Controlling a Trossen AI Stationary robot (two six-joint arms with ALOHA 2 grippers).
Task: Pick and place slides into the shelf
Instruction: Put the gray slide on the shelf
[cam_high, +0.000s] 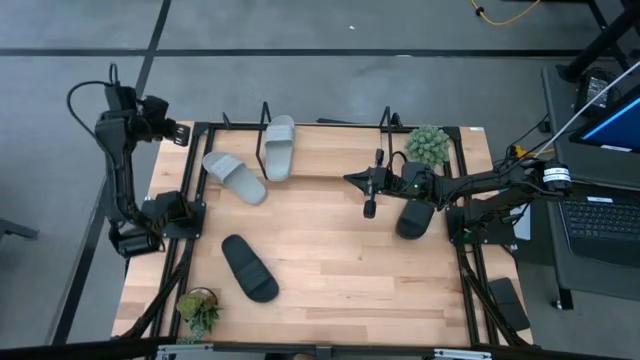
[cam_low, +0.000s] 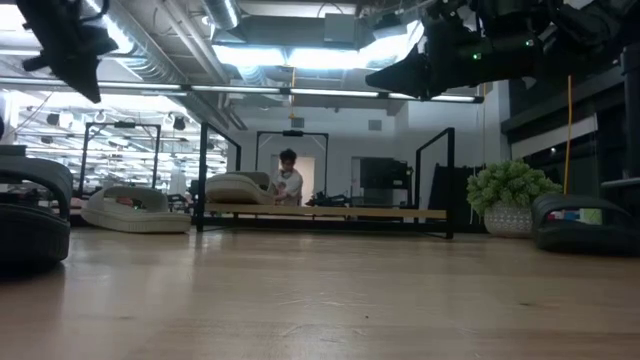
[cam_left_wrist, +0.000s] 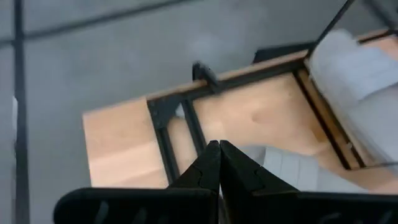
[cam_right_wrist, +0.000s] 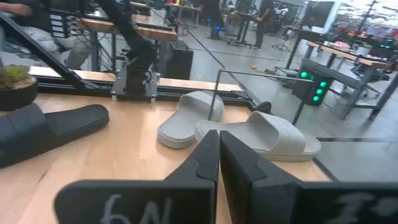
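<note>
Your right gripper (cam_high: 369, 207), jaws together, is hovering beside the shelf (cam_high: 325, 125), just left of a black slide (cam_high: 415, 219). One grey slide (cam_high: 280, 147) is lying in the shelf. Your left gripper (cam_left_wrist: 219, 163), jaws together, is waiting beyond the shelf's left end.

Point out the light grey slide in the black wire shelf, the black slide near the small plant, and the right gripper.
light grey slide (cam_high: 279, 146), high view, on its strap.
black slide (cam_high: 249, 268), high view, on its strap.
right gripper (cam_high: 350, 179), high view, at its fingertips.

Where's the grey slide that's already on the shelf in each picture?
High view: top middle, grey slide on the shelf.
Low view: far back, left of centre.
Left wrist view: in it, on the shelf rails.
Right wrist view: in it, under the shelf's loop.
Shared landmark: second grey slide beside it.
</note>
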